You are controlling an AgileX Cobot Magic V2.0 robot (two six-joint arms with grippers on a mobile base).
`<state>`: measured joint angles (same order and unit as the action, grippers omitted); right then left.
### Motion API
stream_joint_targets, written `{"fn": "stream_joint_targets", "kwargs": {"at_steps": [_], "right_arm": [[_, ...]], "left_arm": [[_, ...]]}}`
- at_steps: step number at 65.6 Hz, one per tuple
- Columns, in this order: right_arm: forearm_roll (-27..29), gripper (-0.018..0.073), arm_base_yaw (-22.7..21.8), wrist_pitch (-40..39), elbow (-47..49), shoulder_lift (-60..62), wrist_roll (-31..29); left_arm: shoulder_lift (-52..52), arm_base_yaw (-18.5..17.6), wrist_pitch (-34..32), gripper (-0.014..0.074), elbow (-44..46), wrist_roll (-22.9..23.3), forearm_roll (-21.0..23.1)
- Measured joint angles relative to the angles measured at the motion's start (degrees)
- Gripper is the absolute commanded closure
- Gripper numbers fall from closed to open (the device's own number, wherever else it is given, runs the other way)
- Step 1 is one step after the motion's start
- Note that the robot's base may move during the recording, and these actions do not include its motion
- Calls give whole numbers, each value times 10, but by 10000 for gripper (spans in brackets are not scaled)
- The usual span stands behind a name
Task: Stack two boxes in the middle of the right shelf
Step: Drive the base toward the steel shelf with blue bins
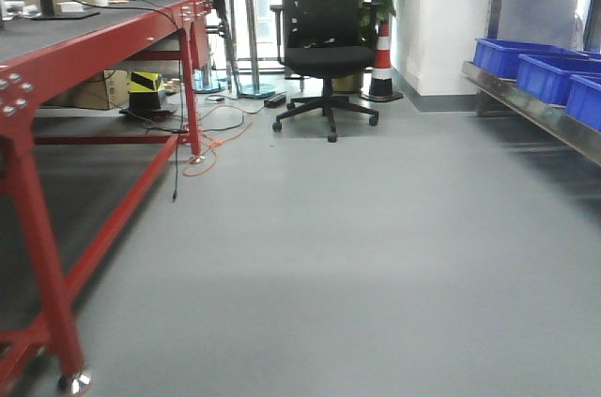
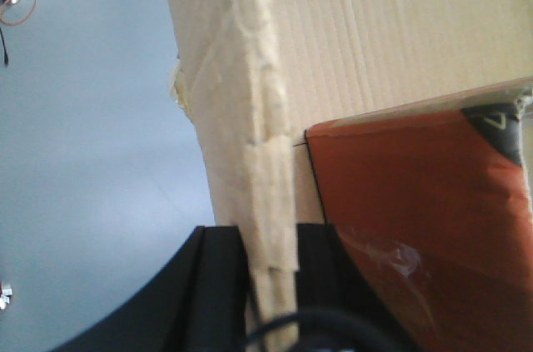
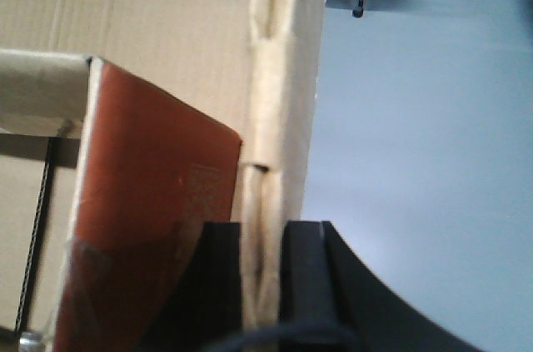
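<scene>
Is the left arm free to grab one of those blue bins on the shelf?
Probably not now. The left gripper is clamped on the edge of the cardboard box, so it is busy, and the blue bins sit on the shelf across bare floor.

Floor point(image 1: 376, 256): grey, smooth, evenly lit. Red-framed table point(image 1: 94, 38) placed at left, orange cable point(image 1: 228, 134) trailed beside its leg. Black office chair point(image 1: 326, 50) stood at rear centre. Striped traffic cone point(image 1: 382, 64) set beside white wall point(image 1: 437, 12). Blue bins point(image 1: 540, 70) ranged at right.
</scene>
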<state>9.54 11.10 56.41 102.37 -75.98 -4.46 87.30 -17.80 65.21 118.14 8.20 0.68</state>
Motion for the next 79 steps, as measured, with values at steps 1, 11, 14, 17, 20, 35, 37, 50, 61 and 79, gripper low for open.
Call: {"fn": "stream_joint_targets", "kwargs": {"at_steps": [1,11,14,17,20,35,37,50,61,79], "right_arm": [[0,712,0,0,0,0,0],[0,712,0,-1,0,0,0],[1,712,0,-1,0,0,0],[1,712,0,-2,0,0,0],[2,712,0,-2,0,0,0],[2,712,0,-7,0,-1,0],[2,712,0,-9,0,-1,0],[3,712,0,-17,0,-1,-1],[3,712,0,-18,0,-1,-1],[3,712,0,-21,0,-1,0]], "left_arm": [[0,0,0,708,0,0,0],[0,0,0,708,0,0,-7],[0,0,0,708,0,0,-7],[0,0,0,708,0,0,-7],[0,0,0,708,0,0,-7],[0,0,-2,708,0,0,-7],[0,0,-2,708,0,0,-7],[0,0,-9,708,0,0,-13],[0,0,-15,708,0,0,-14],[0,0,-23,708,0,0,-15]]}}
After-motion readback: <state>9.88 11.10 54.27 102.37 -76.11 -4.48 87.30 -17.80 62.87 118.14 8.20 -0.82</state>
